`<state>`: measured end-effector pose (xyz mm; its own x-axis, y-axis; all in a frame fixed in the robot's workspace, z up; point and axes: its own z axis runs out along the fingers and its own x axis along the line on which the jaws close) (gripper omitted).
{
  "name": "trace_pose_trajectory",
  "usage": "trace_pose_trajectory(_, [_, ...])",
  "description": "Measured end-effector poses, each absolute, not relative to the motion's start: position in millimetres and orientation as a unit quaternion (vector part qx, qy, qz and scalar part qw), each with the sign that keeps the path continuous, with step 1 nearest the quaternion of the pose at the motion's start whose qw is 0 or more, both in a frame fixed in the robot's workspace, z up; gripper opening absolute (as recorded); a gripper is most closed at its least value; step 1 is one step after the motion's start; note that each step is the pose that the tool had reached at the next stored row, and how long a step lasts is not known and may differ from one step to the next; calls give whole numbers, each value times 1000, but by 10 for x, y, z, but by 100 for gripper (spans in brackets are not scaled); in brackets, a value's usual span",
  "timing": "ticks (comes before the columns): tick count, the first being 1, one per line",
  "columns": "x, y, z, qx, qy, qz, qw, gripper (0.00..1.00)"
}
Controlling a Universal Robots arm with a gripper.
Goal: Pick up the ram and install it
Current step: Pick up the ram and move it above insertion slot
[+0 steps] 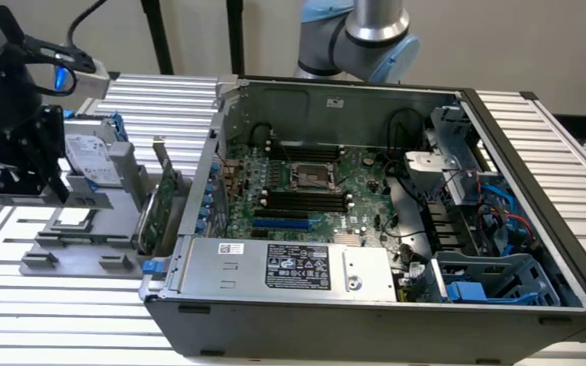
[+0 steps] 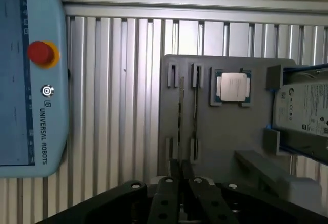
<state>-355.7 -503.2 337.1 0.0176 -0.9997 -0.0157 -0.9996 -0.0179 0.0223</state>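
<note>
We see the grey holder (image 2: 225,142) carrying a processor (image 2: 233,86) and a hard drive (image 2: 307,106), and the ram (image 2: 180,116), which is held above it in the gripper (image 2: 180,175). Its grip is closed on the ram.

Parts tray (image 1: 69,244) to the exterior view's left of the computer case (image 1: 375,324), hard drive (image 1: 89,162) and processor (image 2: 232,87) on it.

Exterior high over computer case (image 1: 375,320), wrist close above shared gray fixture (image 2: 225,131)

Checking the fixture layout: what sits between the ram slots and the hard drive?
Wrist view: a silver processor chip in its holder, between the ram slots and the hard drive.
</note>
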Motion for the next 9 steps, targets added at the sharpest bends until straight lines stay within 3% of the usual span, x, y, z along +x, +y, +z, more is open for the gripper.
trace_pose_trajectory(9, [-3208,-5032,3710,713,-701,-14,2,0])
